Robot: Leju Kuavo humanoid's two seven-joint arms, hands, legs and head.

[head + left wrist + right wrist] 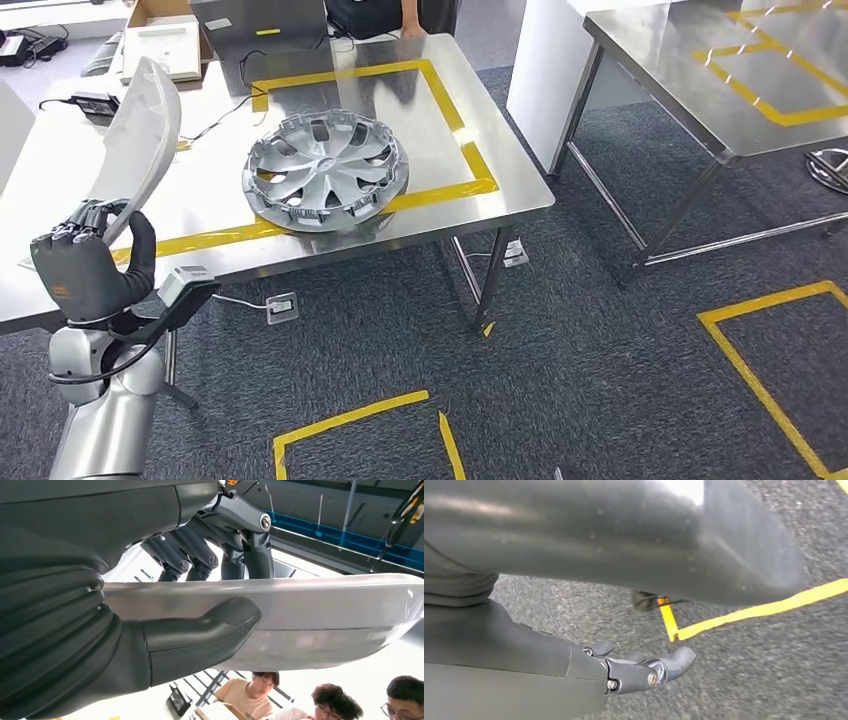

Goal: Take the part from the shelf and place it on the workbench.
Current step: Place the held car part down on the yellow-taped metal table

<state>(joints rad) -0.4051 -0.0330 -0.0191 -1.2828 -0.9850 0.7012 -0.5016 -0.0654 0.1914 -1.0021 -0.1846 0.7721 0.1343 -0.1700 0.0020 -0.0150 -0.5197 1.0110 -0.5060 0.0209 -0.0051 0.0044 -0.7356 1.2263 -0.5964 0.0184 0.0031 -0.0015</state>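
My left hand grips the lower end of a long, curved, light grey part, which stands upright over the workbench's left front edge. In the left wrist view the thumb presses one face of the part and the dark fingers wrap over its other side. The steel workbench carries a silver wheel cover, lying on the front line of a yellow tape frame. My right hand hangs over the grey carpet, its fingers loosely extended and holding nothing.
A cardboard box, a grey laptop and a power adapter sit at the bench's far side. A second steel table stands to the right. Yellow tape marks the carpet. People stand beyond the bench.
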